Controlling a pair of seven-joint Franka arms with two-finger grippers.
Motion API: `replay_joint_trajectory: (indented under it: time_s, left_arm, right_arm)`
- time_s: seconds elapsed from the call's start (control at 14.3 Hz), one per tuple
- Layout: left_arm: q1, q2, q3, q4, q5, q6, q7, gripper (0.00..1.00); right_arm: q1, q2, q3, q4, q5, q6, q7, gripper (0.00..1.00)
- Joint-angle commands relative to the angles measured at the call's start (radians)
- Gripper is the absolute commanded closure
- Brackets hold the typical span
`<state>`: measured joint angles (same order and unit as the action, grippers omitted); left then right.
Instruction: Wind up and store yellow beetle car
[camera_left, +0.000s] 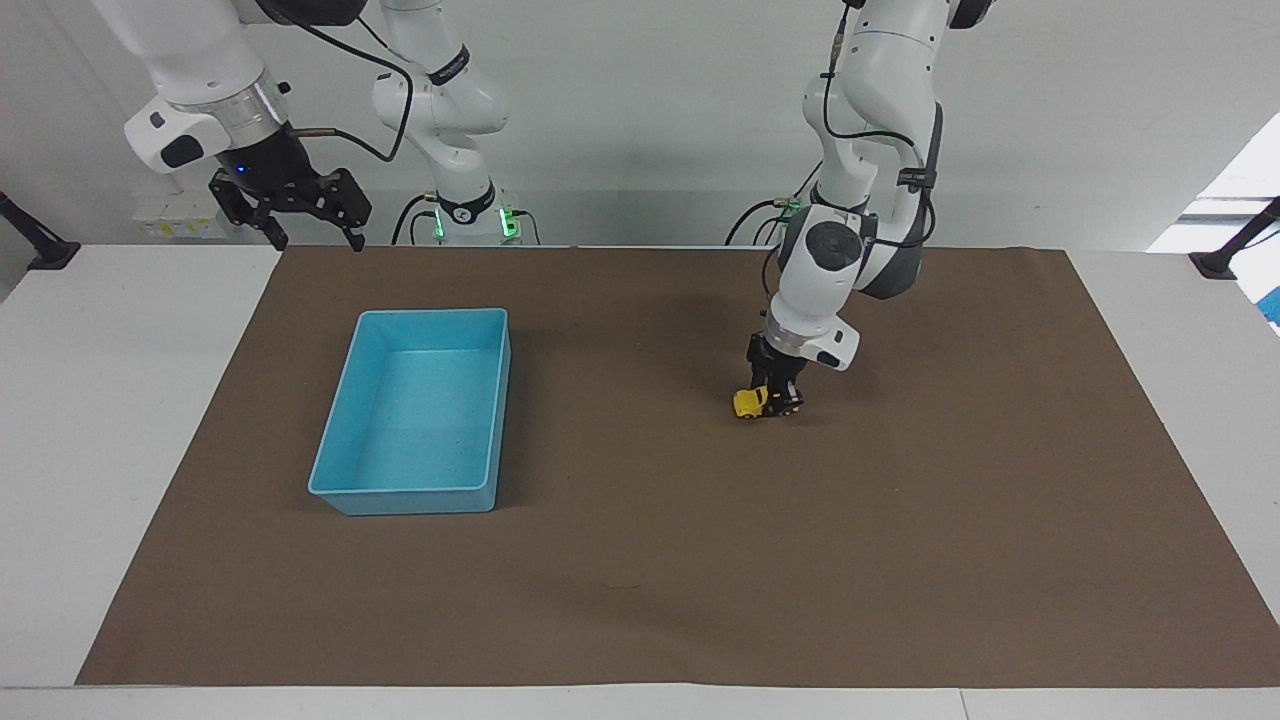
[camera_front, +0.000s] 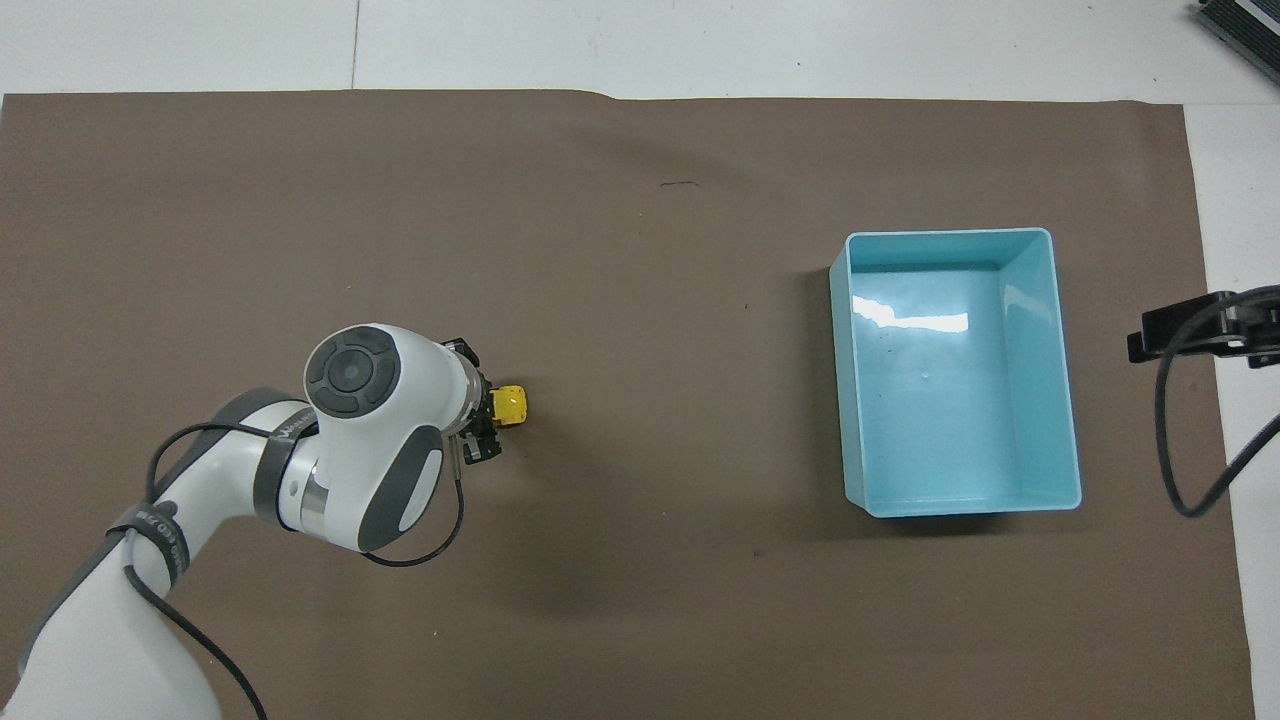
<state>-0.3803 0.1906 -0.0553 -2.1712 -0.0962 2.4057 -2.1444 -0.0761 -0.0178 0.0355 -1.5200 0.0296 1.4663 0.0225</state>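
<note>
The tiny bright yellow plastic beetle car (camera_left: 752, 402) sits wheels-down on the brown paper-covered surface (camera_left: 900, 560), well apart from the pale blue rectangular plastic bin (camera_left: 335, 470) and toward the left arm's end. The left hand (camera_left: 778, 400) is clamped on the car's rear half. The right hand (camera_left: 300, 215) waits open by its own base. The car looks light, rigid and smooth-shelled, so pinching its flat sides above the wheels seems safest.

The brown mat (camera_left: 900, 560) lies bare around the blue bin (camera_left: 345, 400), its open top unobstructed. Between the bin and the left gripper (camera_left: 778, 402), down at the yellow beetle car (camera_left: 750, 403), stretches open desk.
</note>
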Motion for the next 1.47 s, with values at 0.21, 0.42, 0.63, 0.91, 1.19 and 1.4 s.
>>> replay_joint_trajectory:
  time_s: [0.21,0.42,0.63,0.91,1.19,1.4]
  left_arm:
    - [0.155,0.012,0.005,-0.052,0.004,0.026,0.145,0.83]
    - [0.182,0.012,0.005,-0.052,0.004,0.023,0.155,0.76]
    - [0.182,0.012,0.005,-0.052,0.004,0.021,0.15,0.67]
    - [0.181,0.003,0.005,-0.024,0.004,-0.023,0.138,0.0]
    - [0.178,-0.013,0.005,0.076,0.004,-0.178,0.136,0.0]
    - [0.178,-0.011,0.005,0.091,0.004,-0.178,0.138,0.0]
  right_arm:
    - [-0.007,-0.007,0.007,0.0,0.006,0.003,0.013,0.0]
    - [-0.007,-0.007,0.007,0.0,0.006,0.003,0.013,0.0]
    - [-0.007,-0.007,0.006,0.0,0.006,0.005,0.016,0.0]
    - [-0.007,-0.007,0.007,0.0,0.006,0.003,0.013,0.0]
    - [-0.008,-0.007,0.007,0.0,0.006,0.003,0.013,0.0]
    - [-0.007,-0.007,0.007,0.0,0.006,0.003,0.013,0.0]
